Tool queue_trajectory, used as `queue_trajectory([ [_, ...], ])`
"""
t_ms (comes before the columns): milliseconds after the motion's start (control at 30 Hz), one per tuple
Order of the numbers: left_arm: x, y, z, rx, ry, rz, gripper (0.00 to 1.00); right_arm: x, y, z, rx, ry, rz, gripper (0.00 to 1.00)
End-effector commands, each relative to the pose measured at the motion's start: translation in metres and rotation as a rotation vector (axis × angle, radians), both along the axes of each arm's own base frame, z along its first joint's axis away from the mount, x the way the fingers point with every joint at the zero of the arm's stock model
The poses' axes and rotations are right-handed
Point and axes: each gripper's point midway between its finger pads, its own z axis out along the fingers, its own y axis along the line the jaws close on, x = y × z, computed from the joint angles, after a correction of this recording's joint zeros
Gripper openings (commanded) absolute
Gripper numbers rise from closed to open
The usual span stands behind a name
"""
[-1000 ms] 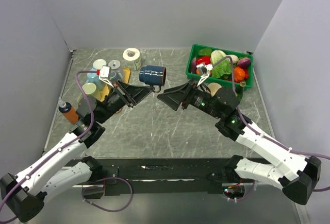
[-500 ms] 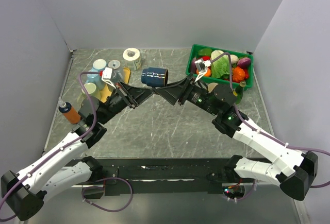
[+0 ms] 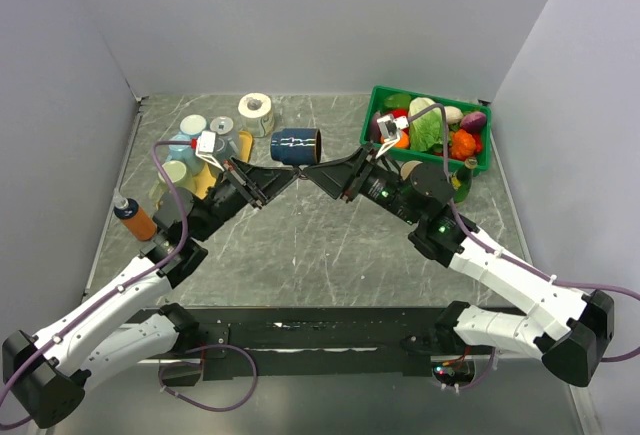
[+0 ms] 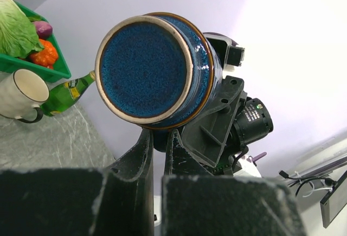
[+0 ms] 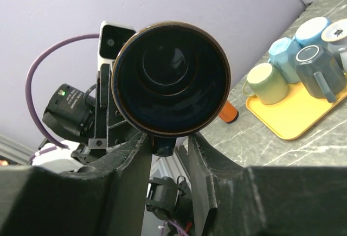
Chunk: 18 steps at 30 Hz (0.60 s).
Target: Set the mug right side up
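Observation:
The dark blue mug (image 3: 296, 144) hangs in the air on its side over the middle of the table, its mouth toward the right arm. In the left wrist view I face its glazed base (image 4: 149, 68). My left gripper (image 4: 159, 138) is shut on the handle beneath it. Seen from the right wrist, the mug's open mouth (image 5: 171, 78) fills the view. My right gripper (image 5: 167, 138) straddles the same handle from the opposite side. Its jaws stand narrow, with a gap still showing at the right finger (image 5: 200, 154). From above, the two grippers' tips (image 3: 303, 174) meet under the mug.
A green basket (image 3: 366, 125) of vegetables stands at the back right, with a white mug (image 4: 21, 92) and a green bottle (image 4: 68, 96) beside it. At the back left is a yellow tray (image 5: 293, 119) of cups, a tape roll (image 3: 256, 108) and an orange bottle (image 3: 133, 220).
My right gripper has moved left up to the mug and its jaws have narrowed about the handle. My left gripper has kept its hold, shifting the mug slightly.

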Motion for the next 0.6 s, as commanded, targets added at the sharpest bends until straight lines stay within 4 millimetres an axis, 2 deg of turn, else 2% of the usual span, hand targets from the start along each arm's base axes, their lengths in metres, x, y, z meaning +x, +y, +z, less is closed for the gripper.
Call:
queue_trajectory([
  [0, -0.011, 0.003, 0.025, -0.05, -0.084, -0.021, 0.01, 0.011, -0.007, 0.027, 0.079, -0.029, -0.073, 0.38],
  [300, -0.011, -0.006, 0.014, -0.027, -0.076, -0.057, 0.01, 0.015, -0.002, 0.027, 0.091, 0.012, -0.067, 0.39],
  [400, -0.011, -0.008, 0.012, -0.024, -0.073, -0.065, 0.01, 0.016, -0.001, 0.025, 0.097, 0.032, -0.068, 0.35],
  [433, -0.011, -0.009, 0.011, -0.023, -0.072, -0.066, 0.01, 0.017, -0.001, 0.024, 0.1, 0.041, -0.073, 0.31],
  [500, -0.012, -0.009, 0.011, -0.022, -0.074, -0.069, 0.01, 0.018, -0.001, 0.023, 0.101, 0.05, -0.071, 0.17],
  [533, -0.011, -0.009, 0.01, -0.018, -0.076, -0.067, 0.01, 0.02, -0.002, 0.022, 0.103, 0.059, -0.084, 0.05],
  [567, -0.012, -0.009, 0.01, -0.015, -0.077, -0.068, 0.01, 0.02, -0.002, 0.021, 0.101, 0.061, -0.087, 0.0],
])
